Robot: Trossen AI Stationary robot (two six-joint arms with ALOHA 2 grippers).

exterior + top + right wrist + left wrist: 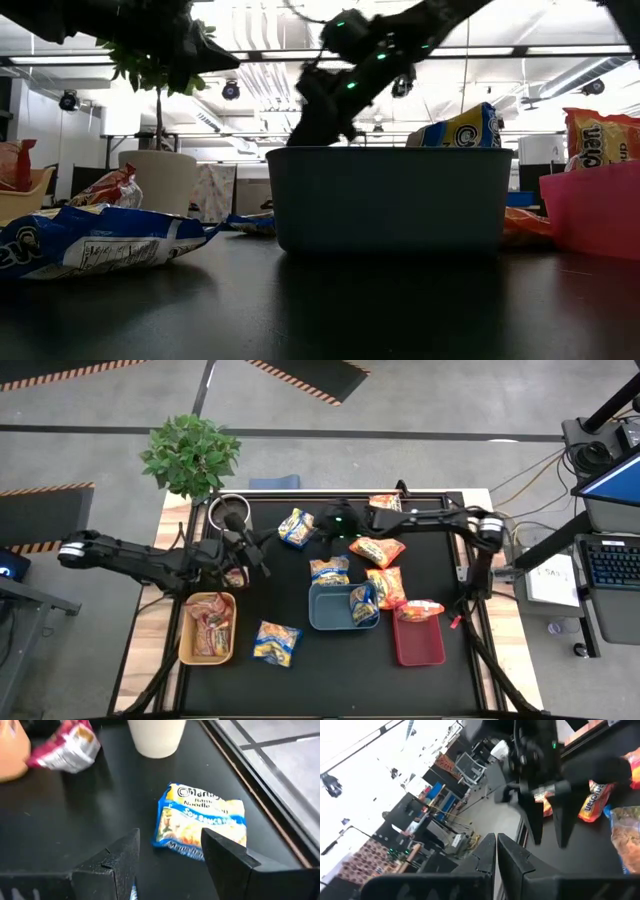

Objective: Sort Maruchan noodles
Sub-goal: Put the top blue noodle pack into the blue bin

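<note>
Blue-and-yellow Maruchan packets lie flat on the black table: one (296, 527) (200, 822) at the far middle, one (329, 570) by the blue tray, one (276, 643) (90, 245) near the front. Orange packets (376, 550) (387, 587) (385, 503) lie to the right. A maroon packet (237, 575) (65, 747) lies under my left arm. My right gripper (318, 532) (170, 834) is open, its fingers short of the far blue packet, not touching. My left gripper (258, 557) (496, 837) is shut and empty, raised beside the maroon packet.
The yellow tray (185, 645) holds red packets. The blue tray (322, 622) (390, 200) holds a blue packet (363, 603) (465, 128). An orange packet (420, 610) leans on the red tray (418, 650). A plant in a white pot stands at the far left.
</note>
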